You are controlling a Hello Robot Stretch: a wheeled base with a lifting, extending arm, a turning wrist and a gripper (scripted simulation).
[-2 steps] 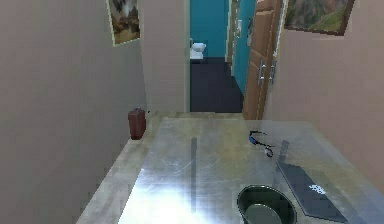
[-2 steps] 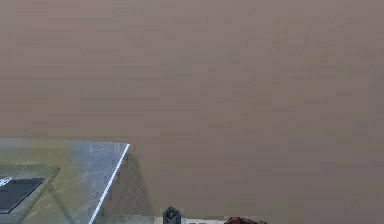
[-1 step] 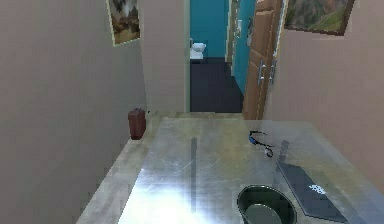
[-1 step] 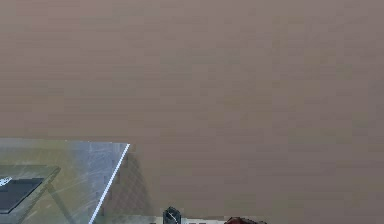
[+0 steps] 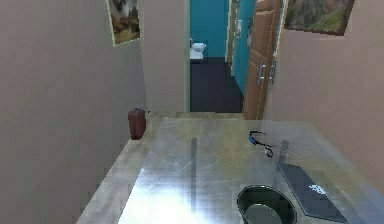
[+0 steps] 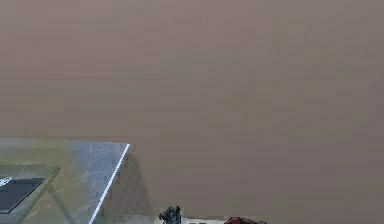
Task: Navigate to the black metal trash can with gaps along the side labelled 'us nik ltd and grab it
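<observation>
Claw [image 6: 170,214]: at arm side view's bottom edge; spread and load cannot be told. Target: not in clear view. Approach still to be done; grab pending.

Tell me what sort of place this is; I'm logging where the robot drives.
Probably a room in a home: a shiny grey tabletop carrying a dark round bowl, framed pictures on beige walls, and an open brown wooden door leading to a teal-walled room.
</observation>
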